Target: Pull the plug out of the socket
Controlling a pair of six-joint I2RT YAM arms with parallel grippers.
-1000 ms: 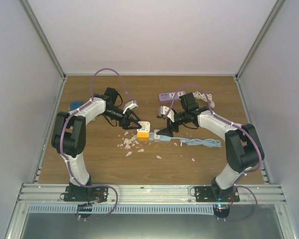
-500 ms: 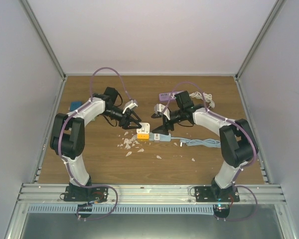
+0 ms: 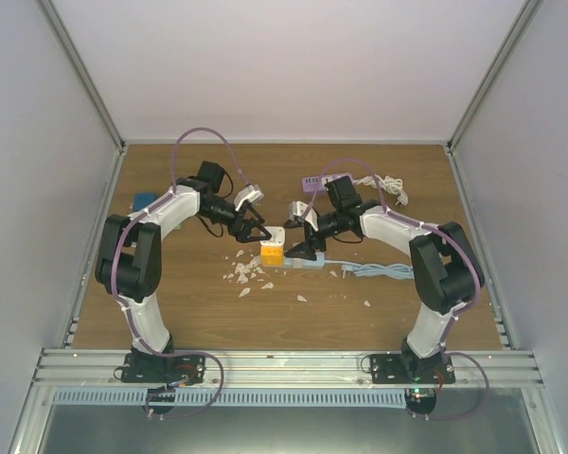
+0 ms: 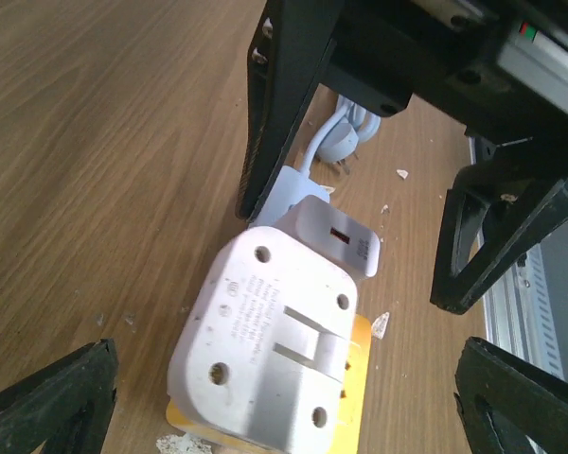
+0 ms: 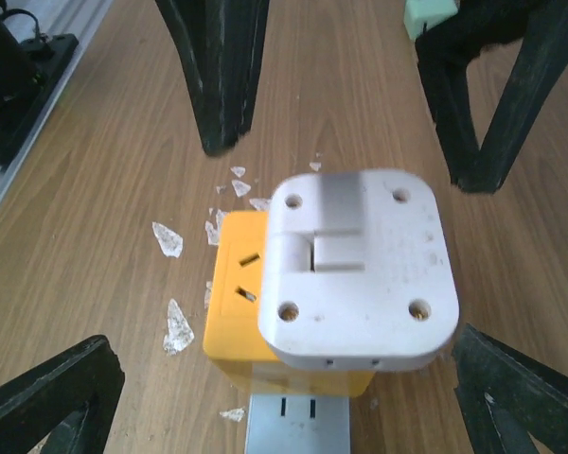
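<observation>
Tabletop point(image 3: 170, 303): right fingers point(image 3: 302, 250) moved nearer the plug point(image 5: 360, 265).

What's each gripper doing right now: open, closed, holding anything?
Left gripper: open, either side of the white plug, not gripping it.
Right gripper: open, holding nothing.

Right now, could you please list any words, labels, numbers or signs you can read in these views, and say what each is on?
No text here can be read.
white plug: fine moulded print on its face, too blurred to read.
yellow socket: no marking shows.
purple power strip: too small to tell whether it carries any.
</observation>
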